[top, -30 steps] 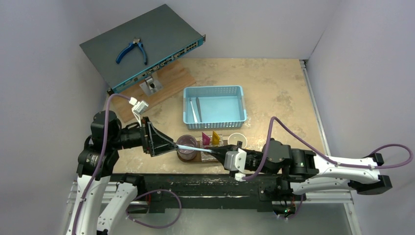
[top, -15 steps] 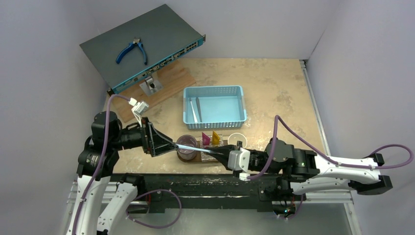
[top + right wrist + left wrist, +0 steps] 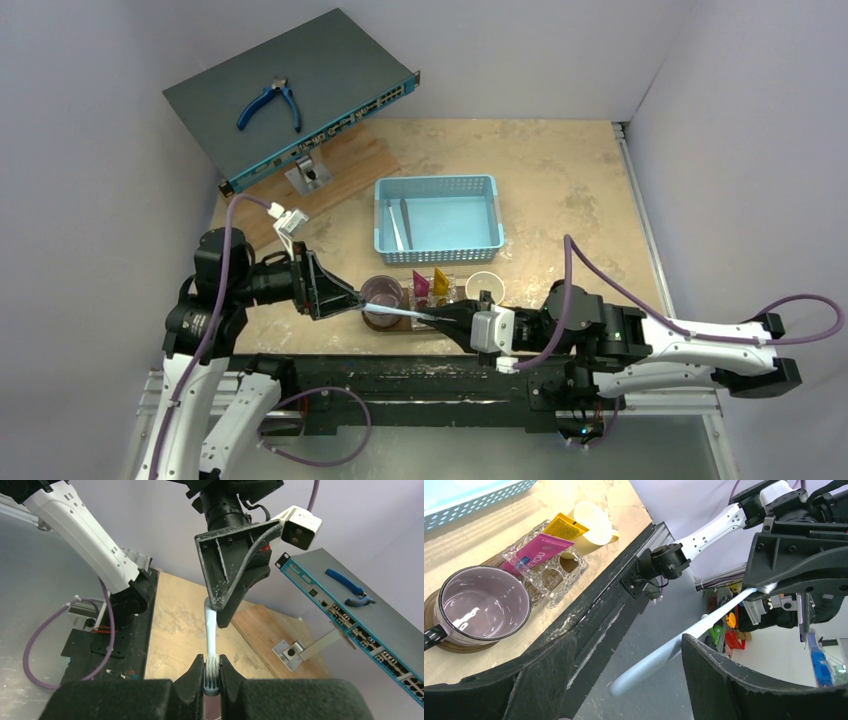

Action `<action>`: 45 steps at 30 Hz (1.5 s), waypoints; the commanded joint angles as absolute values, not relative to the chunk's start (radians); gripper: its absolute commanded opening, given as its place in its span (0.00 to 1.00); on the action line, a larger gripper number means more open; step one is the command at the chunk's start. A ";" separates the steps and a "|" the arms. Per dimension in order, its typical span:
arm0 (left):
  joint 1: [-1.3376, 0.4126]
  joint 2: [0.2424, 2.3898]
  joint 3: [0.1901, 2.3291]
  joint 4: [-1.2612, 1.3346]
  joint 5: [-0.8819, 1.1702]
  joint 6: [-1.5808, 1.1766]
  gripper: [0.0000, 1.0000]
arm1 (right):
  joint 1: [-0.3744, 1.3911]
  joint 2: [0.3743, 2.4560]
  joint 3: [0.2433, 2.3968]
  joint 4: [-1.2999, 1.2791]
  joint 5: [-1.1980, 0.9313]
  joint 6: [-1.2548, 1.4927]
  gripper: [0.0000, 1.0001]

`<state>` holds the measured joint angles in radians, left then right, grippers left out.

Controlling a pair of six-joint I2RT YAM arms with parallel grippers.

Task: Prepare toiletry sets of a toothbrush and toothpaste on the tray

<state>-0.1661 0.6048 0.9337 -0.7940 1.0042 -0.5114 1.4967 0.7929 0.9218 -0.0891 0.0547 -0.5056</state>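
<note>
A pale-blue toothbrush (image 3: 400, 312) hangs level between my two grippers, high above the purple mug (image 3: 382, 295) and the dark-brown tray (image 3: 398, 325). My right gripper (image 3: 440, 320) is shut on its bristle head, as the right wrist view (image 3: 211, 672) shows. My left gripper (image 3: 345, 298) is open; the handle (image 3: 659, 657) runs loose between its fingers (image 3: 544, 675), near the right one. The pink toothpaste (image 3: 421, 285) and the yellow toothpaste (image 3: 441, 281) stand in a clear glass holder (image 3: 569, 567) on the tray.
A blue mesh basket (image 3: 437, 185) behind the tray holds two more brushes (image 3: 395, 225). A white cup (image 3: 485, 286) stands right of the holder. A wooden board (image 3: 345, 165), a grey network switch (image 3: 300, 90) and blue pliers (image 3: 268, 103) lie at the back left.
My right gripper has risen a little with the toothbrush head in it. The brush has moved only slightly. My left arm has shifted a little.
</note>
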 commanded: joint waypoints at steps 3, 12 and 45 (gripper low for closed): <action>-0.170 0.615 0.906 -0.758 0.996 -0.487 0.76 | 1.499 0.799 0.967 -0.005 0.005 -0.479 0.00; -0.170 0.608 0.885 -0.739 1.001 -0.496 0.76 | 1.499 0.827 1.007 0.012 0.033 -0.474 0.00; -0.170 0.539 1.055 -0.936 0.361 -0.391 0.76 | 1.499 1.115 1.591 -0.930 0.444 0.205 0.00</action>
